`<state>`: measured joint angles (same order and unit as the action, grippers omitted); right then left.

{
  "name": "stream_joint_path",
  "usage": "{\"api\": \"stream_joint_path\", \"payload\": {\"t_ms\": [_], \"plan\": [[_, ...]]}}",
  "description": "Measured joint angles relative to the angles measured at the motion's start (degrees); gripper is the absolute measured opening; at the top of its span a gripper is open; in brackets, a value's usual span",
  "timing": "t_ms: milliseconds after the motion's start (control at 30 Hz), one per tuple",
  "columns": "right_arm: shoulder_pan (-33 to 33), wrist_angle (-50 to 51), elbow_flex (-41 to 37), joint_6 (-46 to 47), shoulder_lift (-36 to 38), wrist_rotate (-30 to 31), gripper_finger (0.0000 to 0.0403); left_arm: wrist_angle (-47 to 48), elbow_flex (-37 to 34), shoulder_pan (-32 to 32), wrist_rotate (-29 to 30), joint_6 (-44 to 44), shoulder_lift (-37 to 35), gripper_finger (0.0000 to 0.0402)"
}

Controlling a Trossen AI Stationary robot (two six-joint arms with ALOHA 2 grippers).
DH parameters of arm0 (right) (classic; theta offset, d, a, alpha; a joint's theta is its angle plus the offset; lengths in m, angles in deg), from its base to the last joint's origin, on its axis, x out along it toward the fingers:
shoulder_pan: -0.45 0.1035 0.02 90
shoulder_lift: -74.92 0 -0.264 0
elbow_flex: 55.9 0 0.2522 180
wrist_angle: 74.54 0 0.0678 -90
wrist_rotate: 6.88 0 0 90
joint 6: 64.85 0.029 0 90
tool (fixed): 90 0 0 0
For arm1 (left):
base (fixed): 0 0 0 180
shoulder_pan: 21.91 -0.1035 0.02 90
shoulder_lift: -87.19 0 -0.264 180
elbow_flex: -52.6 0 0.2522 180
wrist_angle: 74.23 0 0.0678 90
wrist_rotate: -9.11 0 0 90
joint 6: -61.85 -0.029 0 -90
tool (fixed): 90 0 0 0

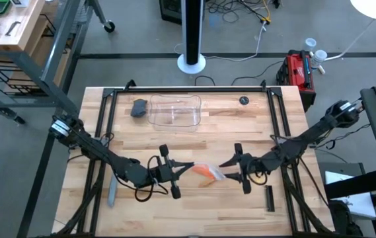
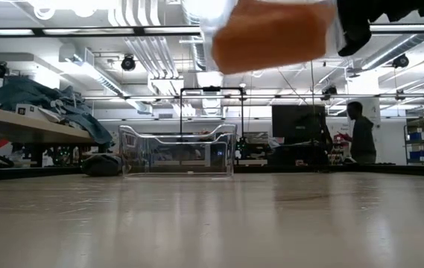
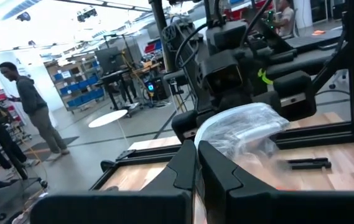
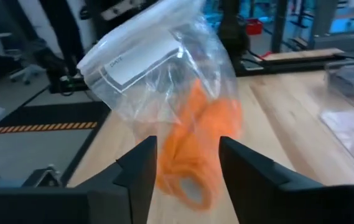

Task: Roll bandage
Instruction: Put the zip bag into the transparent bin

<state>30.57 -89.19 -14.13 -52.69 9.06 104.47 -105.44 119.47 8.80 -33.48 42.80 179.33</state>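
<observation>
Above wooden table [image 1: 174, 142], left gripper [image 1: 189, 168] pinching wrapper [image 1: 215, 173] holding bandage [image 1: 205, 171], right gripper [image 1: 224, 170] spread.

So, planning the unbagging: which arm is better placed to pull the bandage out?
Right. The right gripper faces the bandage inside the wrapper, while the left gripper is shut on the wrapper, holding it up.

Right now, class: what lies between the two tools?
The orange bandage inside its clear bag, between left tool and right tool; see the high view.
</observation>
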Motion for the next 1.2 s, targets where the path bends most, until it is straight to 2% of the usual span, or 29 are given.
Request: {"api": "stream_joint_path", "payload": {"t_ms": [300,433,533,733,967,1200], "plan": [[0.6,13.3,6.9,2.3,0.1,0.2,0.0178,0.2,0.0,0.1,0.4,0.5,0.0,0.0000],[0.6,24.4,10.8,6.7,0.1,2.8,0.0178,1.3,0.0,0.3,5.7,0.5,0.0,0.0000],[0.7,29.0,12.6,8.5,0.1,2.7,0.0179,2.7,0.0,0.7,7.3,0.9,0.0,0.0000],[1.1,29.4,12.6,9.1,0.1,3.0,0.0179,4.4,0.0,1.5,10.6,1.4,0.0,0.0000],[1.1,29.6,12.0,7.8,-1.5,11.0,0.0178,4.4,0.0,1.7,9.1,1.4,0.0,0.0000],[1.1,21.8,11.1,5.7,-5.2,11.7,0.0178,4.4,0.0,2.5,8.6,1.6,0.0,0.0000]]}}
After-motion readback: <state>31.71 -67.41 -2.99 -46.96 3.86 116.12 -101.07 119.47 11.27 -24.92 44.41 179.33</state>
